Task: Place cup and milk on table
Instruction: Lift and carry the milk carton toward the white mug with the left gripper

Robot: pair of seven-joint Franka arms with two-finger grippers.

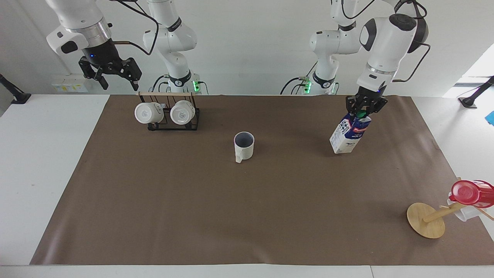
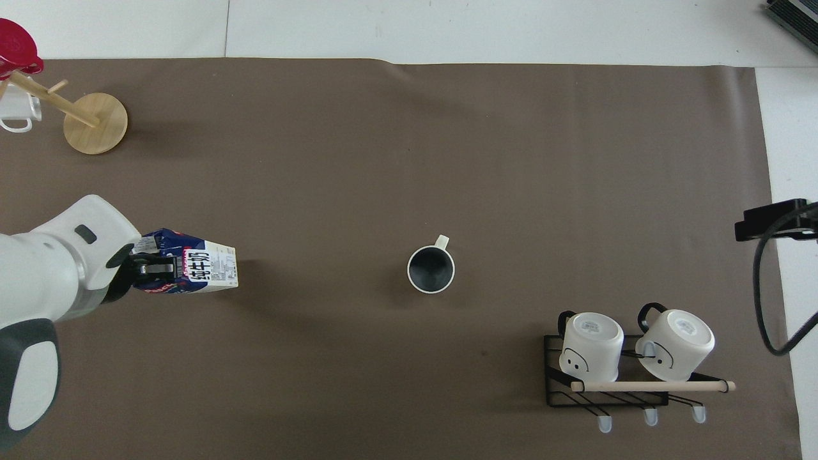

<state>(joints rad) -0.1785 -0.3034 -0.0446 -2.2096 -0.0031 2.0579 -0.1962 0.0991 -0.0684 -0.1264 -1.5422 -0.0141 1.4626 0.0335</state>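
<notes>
Grippers and goods, read across the facing view — at your ten o'clock the right gripper (image 1: 119, 80) hangs in the air with its fingers spread wide and nothing between them, over the left side of the table (image 1: 46, 162), just outside the wire rack (image 1: 173, 126). That arm waits.

The rack stands on the brown paper sheet (image 1: 247, 216) at about eleven o'clock, and you can see two white mugs (image 1: 146, 112) lying on their sides in it, round bases turned toward the camera.

Dead centre sits the cup (image 1: 244, 146), upright on the sheet with its dark inside showing and its handle pointing away from the robots. From overhead it lies just past the middle, at about four o'clock (image 2: 431, 269).

At your two o'clock the left gripper (image 1: 362, 112) is clamped on the top of the milk (image 1: 346, 133), at the green cap. The carton hangs tilted, its base swung toward the cup, well apart from it. That base is clear of the sheet.

Down at four o'clock a wooden stand (image 1: 425, 220) leans — a red cup (image 1: 469, 192) is on its peg.
</notes>
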